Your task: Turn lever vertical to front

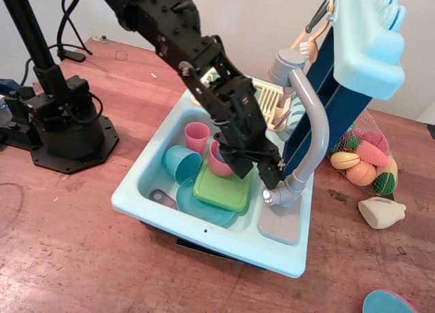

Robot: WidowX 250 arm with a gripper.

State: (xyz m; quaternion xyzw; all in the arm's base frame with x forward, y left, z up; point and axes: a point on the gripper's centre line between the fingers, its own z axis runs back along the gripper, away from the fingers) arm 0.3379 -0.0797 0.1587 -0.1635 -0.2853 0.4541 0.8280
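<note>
The toy faucet's round grey base [285, 191] stands on the right rim of the light blue sink [146, 191]. The lever [268, 197] is a small grey tab jutting from the base toward the front left. The long curved faucet pipe [314, 126] rises from the base to the spout head [282, 63]. My black gripper [269, 172] hangs just above and left of the lever, over the sink's edge, apart from it. Its fingers look spread apart and hold nothing I can see.
The sink holds a green plate [223, 187], pink cups [197, 134], blue cups [180, 162] and a blue dish. A yellow drying rack [268, 99] and a blue shelf [363, 45] stand behind. A net bag of toy food [367, 160] lies at the right, and a black arm base [64, 133] at the left.
</note>
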